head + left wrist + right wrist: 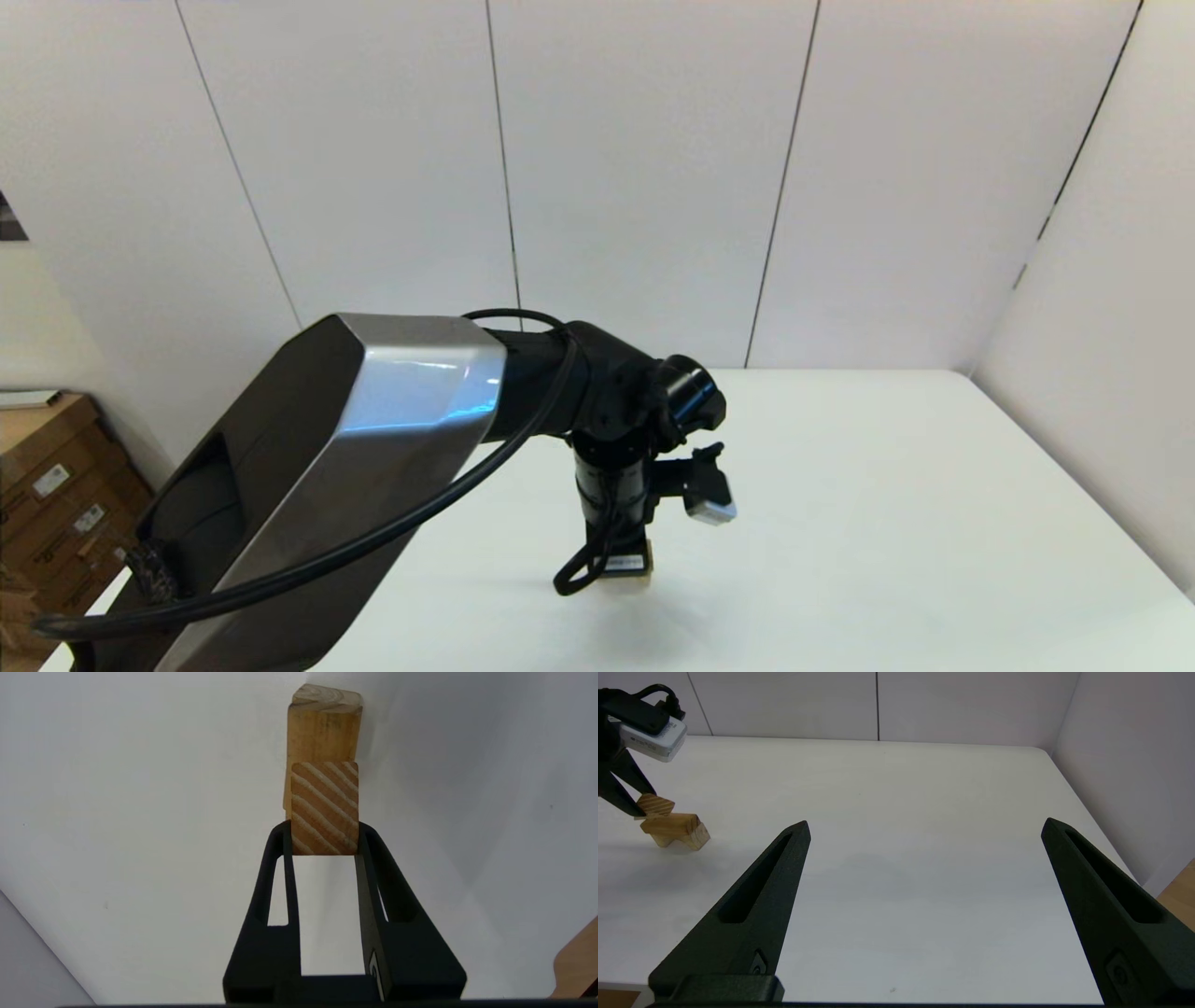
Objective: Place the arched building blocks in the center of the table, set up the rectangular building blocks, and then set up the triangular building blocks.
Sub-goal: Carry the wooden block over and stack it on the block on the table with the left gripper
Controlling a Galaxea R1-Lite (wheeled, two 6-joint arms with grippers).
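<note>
Rectangular building blocks (324,807): a light-brown wooden slab with diagonal grain stripes on its face, held low over the arched block near the middle of the white tabletop (887,523). Its long axis cannot be told for certain; in the left wrist view the striped face lies flat toward the camera.
Arched building blocks (675,829): a chunky light-wood block standing on the tabletop on two short legs, notch downward. Its long axis runs up and down in the left wrist view, and the end grain shows at one end.
Contact of the two blocks: the slab sits at or just above the arched block's top; whether they touch cannot be told.
Left end effector (324,833): pointed down at the tabletop, its black fingers (280,868) closed narrowly on the slab's two opposite side edges.
Right end effector (924,830): high over the tabletop well apart from the blocks, its fingers spread wide, nothing between them.
</note>
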